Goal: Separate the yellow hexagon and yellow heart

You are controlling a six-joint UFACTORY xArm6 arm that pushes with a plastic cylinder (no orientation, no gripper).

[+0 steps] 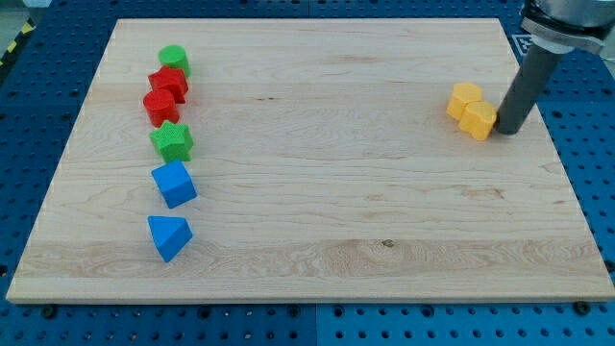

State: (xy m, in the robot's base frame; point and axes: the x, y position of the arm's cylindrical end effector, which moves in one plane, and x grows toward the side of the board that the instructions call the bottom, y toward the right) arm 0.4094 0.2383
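Both yellow blocks, the heart (465, 100) and hexagon (479, 120), sit touching near the board's (307, 192) right edge. The tip (505, 132) is right against the heart's right side. It's a bare rod, nothing grasped.

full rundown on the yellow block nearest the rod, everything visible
The yellow block nearest the rod is small, chunky, matte, plastic-looking; its exact shape is hard to tell. It lies flat on the wooden board near the view's right edge. Its upper-left side touches the other yellow block. My tip sits right against its right side.
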